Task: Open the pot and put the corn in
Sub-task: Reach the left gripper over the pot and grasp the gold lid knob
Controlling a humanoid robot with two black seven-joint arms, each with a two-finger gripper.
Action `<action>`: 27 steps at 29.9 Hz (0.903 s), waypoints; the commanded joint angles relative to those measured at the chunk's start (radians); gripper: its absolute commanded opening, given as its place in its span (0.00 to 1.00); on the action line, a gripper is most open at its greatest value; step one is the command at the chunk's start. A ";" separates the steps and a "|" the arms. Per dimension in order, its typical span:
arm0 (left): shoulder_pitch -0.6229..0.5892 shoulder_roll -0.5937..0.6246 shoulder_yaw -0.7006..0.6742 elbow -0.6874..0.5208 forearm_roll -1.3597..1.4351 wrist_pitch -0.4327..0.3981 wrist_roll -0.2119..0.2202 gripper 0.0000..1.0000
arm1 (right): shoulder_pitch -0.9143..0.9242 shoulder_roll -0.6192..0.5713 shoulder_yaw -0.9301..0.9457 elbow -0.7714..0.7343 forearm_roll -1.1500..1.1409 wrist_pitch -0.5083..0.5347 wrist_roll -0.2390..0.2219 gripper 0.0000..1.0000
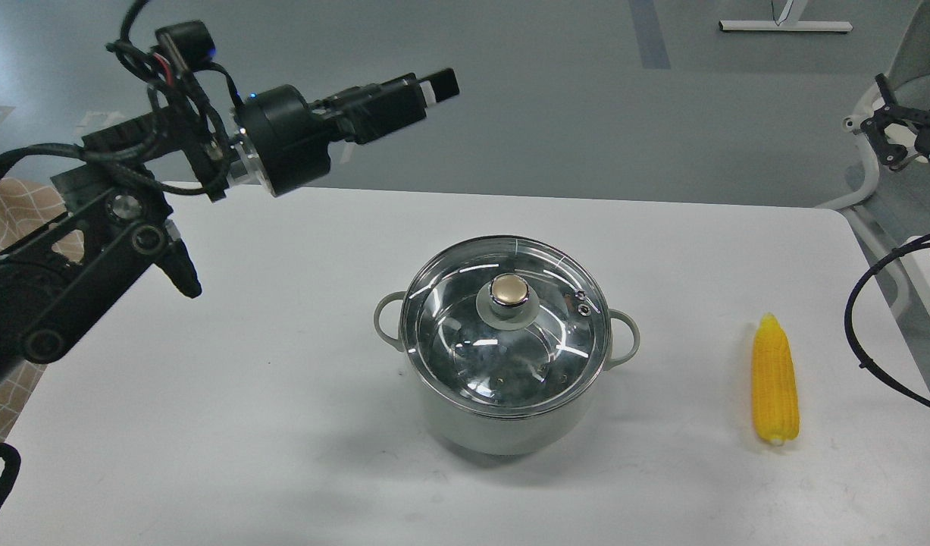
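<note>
The pale grey-green pot (502, 434) stands in the middle of the white table, with its glass lid (465, 341) and gold knob (511, 291) resting on it. The yellow corn cob (775, 390) lies on the table to the pot's right, pointed end away from me. My left gripper (434, 85) hangs in the air above the table's far edge, up and left of the pot, pointing right and holding nothing; it is seen side-on. My right gripper (881, 125) is at the far right edge, off the table, open and empty.
The table's (245, 394) far edge runs behind the pot and its right edge lies just past the corn. A black cable (859, 334) of my right arm loops right of the corn. Grey floor lies beyond.
</note>
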 commanded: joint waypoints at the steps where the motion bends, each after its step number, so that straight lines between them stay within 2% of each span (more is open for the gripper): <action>1: -0.008 -0.025 0.093 -0.057 0.226 0.028 -0.005 0.82 | -0.003 0.000 0.002 0.005 0.000 0.000 0.000 1.00; 5: -0.023 -0.037 0.165 -0.059 0.352 0.061 -0.005 0.82 | -0.003 0.001 0.004 0.007 0.000 0.000 0.000 1.00; 8: -0.028 -0.041 0.272 -0.057 0.444 0.094 -0.008 0.81 | -0.003 0.001 0.016 0.015 0.001 0.000 0.000 1.00; 12: -0.024 -0.044 0.355 -0.051 0.507 0.148 -0.008 0.73 | -0.005 0.001 0.031 0.016 0.002 0.000 0.000 1.00; 17: -0.020 -0.100 0.391 -0.040 0.537 0.150 -0.005 0.71 | -0.009 0.001 0.039 0.021 0.002 0.000 0.000 1.00; 27: 0.003 -0.123 0.397 0.029 0.537 0.186 -0.005 0.70 | -0.009 0.001 0.039 0.036 0.002 0.000 0.000 1.00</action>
